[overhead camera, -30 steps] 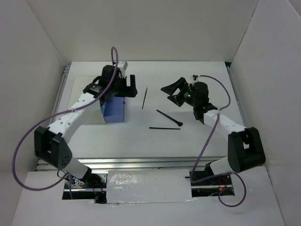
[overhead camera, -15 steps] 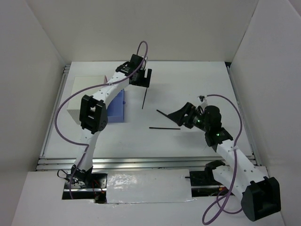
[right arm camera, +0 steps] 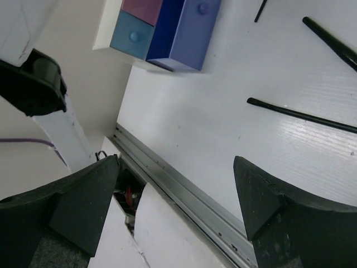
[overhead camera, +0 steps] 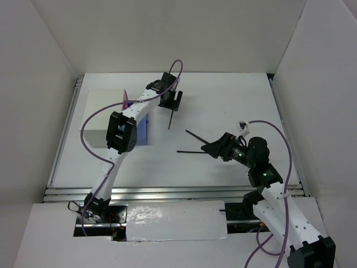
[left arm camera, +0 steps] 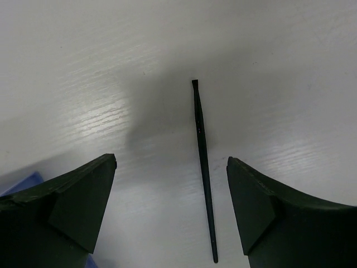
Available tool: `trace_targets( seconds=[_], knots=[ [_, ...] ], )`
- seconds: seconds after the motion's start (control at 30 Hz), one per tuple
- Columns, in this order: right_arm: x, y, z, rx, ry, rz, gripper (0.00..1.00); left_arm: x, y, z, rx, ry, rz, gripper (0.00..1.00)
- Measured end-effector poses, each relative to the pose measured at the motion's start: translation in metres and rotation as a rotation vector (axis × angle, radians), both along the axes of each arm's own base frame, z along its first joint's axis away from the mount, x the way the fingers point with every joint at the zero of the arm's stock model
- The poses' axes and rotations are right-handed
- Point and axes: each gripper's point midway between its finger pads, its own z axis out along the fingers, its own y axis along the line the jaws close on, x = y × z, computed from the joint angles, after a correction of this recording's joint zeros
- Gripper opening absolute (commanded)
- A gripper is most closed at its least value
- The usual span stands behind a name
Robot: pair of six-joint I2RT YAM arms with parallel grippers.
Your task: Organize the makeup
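Count 3 thin black makeup tools flat on the white table [overhead camera: 234, 95], mid-frame in top view: upright pencil [overhead camera: 171, 118] just below L gripper [overhead camera: 174, 101], slanted brush [overhead camera: 196, 137] and level pencil [overhead camera: 192, 151] close by R gripper [overhead camera: 215, 148]. In L wrist view, see L gripper [left arm camera: 170, 164] spread wide and empty, hovering w/ upright pencil [left arm camera: 202, 162] between its fingers, a bit right of centre. In R wrist view, see R gripper [right arm camera: 175, 162] also apart, nothing held; level pencil [right arm camera: 301, 115] at right of frame, slanted brush [right arm camera: 332, 42] upper right, drawer box [right arm camera: 128, 36] at top w/ blue drawer [right arm camera: 192, 33] pulled out. Expect tools v. light, stiff, smooth & prob. round, so likely to roll or skid, and to pivot if pinched near an end. Best taken mid-shaft, fingers across the length, pads right down near the table since so low-lying. Prob. not fragile, tips maybe. No compacts visible in any view.
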Motion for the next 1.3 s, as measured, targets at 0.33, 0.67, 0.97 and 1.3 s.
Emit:
trace_targets(
  seconds=[0.33,0.67,0.97,1.3],
  knots=[
    [-0.015,0.011,0.001,0.022,0.014,0.105,0.91,0.014,-0.012,-0.021,0.038,-0.037,0.014,0.78],
    [-0.039,0.035,0.003,-0.002,0.004,0.262,0.91,-0.001,-0.043,-0.027,0.045,-0.04,-0.004,0.59],
    [-0.049,0.042,0.01,-0.021,-0.023,0.319,0.91,-0.004,-0.041,-0.032,-0.009,-0.026,0.042,0.32],
    [-0.05,0.041,0.004,-0.044,-0.009,0.316,0.9,-0.01,-0.035,-0.034,-0.027,0.002,0.017,0.11]
  ],
)
